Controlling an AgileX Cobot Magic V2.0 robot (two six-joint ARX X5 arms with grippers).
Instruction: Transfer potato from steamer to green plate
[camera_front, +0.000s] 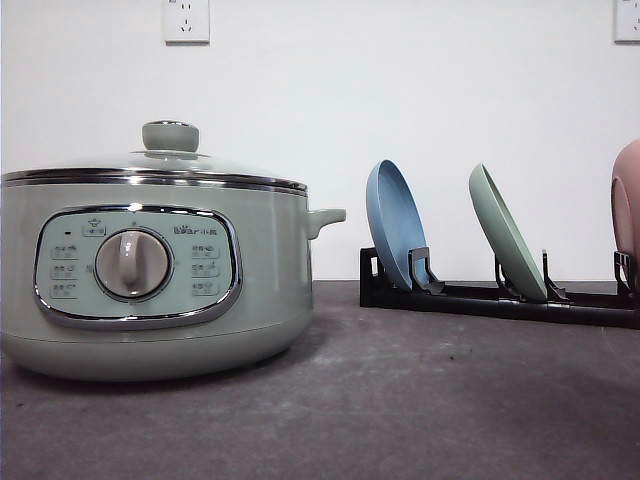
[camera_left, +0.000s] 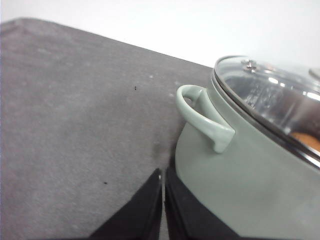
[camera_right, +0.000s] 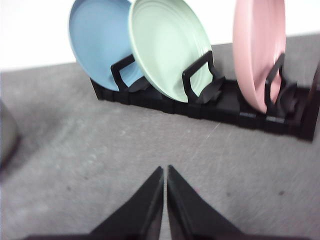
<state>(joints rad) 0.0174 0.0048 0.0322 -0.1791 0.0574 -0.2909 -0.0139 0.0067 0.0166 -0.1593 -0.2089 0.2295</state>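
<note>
Front view had the steamer (camera_front: 150, 270) sitting on the left of the grey table (camera_front: 420, 400), its glass lid (camera_front: 160, 165) on and the green knob upright on top. To the right stood a black rack (camera_front: 480, 297) near the wall, holding a blue plate (camera_front: 395, 225), the green plate (camera_front: 507, 232) and a pink plate (camera_front: 627, 200), all on edge and leaning in separate slots. From the left wrist, the left gripper (camera_left: 163, 200) hung just beside the steamer's side handle (camera_left: 202, 115), its black fingers pressed together on nothing. Through the lid a bit of the orange potato (camera_left: 306, 141) showed inside the pot. The right gripper (camera_right: 165, 200) hovered over the table facing the rack, fingers likewise closed and empty, well apart from the green plate.
</note>
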